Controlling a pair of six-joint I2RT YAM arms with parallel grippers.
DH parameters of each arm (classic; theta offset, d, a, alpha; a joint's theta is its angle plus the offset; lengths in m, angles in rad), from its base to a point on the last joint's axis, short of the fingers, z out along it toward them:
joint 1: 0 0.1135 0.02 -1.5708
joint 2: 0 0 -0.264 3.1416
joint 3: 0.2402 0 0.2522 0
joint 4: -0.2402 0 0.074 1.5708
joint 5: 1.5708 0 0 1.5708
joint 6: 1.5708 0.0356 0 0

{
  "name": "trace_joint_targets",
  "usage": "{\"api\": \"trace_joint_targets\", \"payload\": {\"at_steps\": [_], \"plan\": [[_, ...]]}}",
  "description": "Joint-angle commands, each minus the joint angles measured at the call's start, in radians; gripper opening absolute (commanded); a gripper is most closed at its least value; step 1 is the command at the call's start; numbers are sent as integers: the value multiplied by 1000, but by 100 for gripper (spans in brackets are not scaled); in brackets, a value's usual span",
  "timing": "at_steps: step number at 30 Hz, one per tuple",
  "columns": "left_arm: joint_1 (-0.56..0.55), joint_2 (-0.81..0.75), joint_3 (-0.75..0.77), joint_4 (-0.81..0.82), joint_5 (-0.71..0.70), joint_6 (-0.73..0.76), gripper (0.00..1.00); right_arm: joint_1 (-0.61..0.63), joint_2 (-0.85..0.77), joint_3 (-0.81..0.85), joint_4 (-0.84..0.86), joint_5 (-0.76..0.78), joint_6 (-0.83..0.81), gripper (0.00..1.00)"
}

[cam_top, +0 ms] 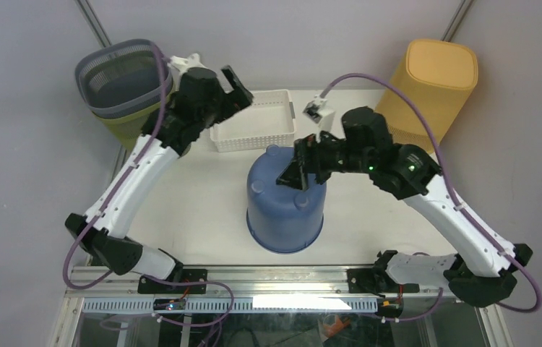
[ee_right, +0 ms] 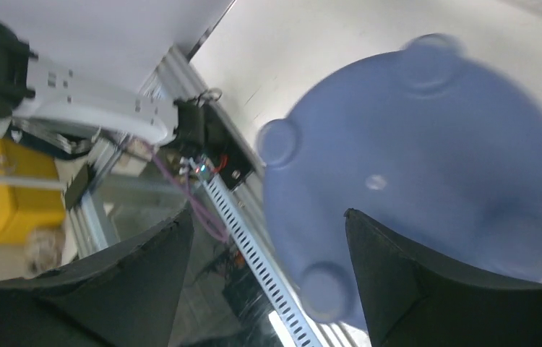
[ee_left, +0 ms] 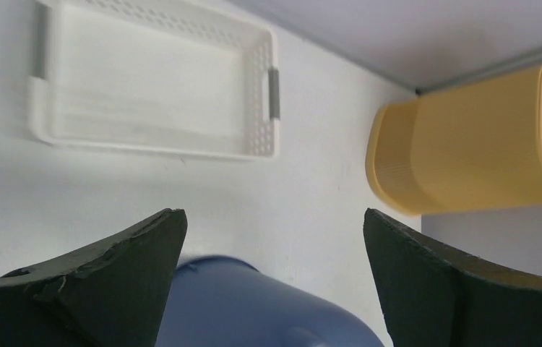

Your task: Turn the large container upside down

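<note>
Top external view first, so you've got the layout: the big blue container (cam_top: 285, 206) is sitting mouth-down on the white table (cam_top: 181, 210), roughly in the middle, a bit nearer to the arm bases than to the far edge. Its flat base faces up, and you can see the little round feet (ee_right: 279, 141) poking up from it in the right wrist view. Your right gripper (cam_top: 295, 177) hangs right over that upturned base, toward its far right part. Its jaws are spread apart with nothing pinched between them; the wrist camera just looks down past both dark fingers (ee_right: 434, 289) at the blue bottom, though I can't tell whether a fingertip grazes the plastic or floats just above it. Your left gripper (cam_top: 243, 92) is off at the far left, raised over the near left corner of the white perforated basket (cam_top: 254, 119), well apart from the container. It's released too, with the fingers wide and only bare table and a slice of the blue container showing between them in the left wrist view. On the table, a grey mesh bin (cam_top: 120, 83) stands at the far left corner and a yellow ribbed tub (cam_top: 434, 79) at the far right, and that one looks flipped bottom-up as well.
</note>
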Motion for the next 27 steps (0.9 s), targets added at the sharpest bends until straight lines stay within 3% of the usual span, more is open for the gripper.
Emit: {"api": "trace_joint_targets", "payload": {"at_steps": [1, 6, 9, 12, 19, 24, 27], "plan": [[126, -159, 55, -81, -11, 98, 99, 169, 64, 14, 104, 48, 9, 81], [232, -231, 77, -189, -86, 128, 99, 339, 210, 72, 142, 209, -50, 81], [278, -237, 100, -247, -129, 135, 99, 392, 313, 149, 165, 206, -101, 82], [337, -229, 108, -288, -169, 129, 99, 411, 408, 215, 201, 173, -113, 82], [442, -232, 88, -280, -109, 157, 99, 442, 617, 439, 112, 400, -100, 82], [464, -243, 46, -244, -45, 181, 99, 442, 665, 434, 96, 516, -114, 83], [469, -247, 6, -228, -26, 181, 99, 441, 667, 399, 50, 698, -117, 83]]}}
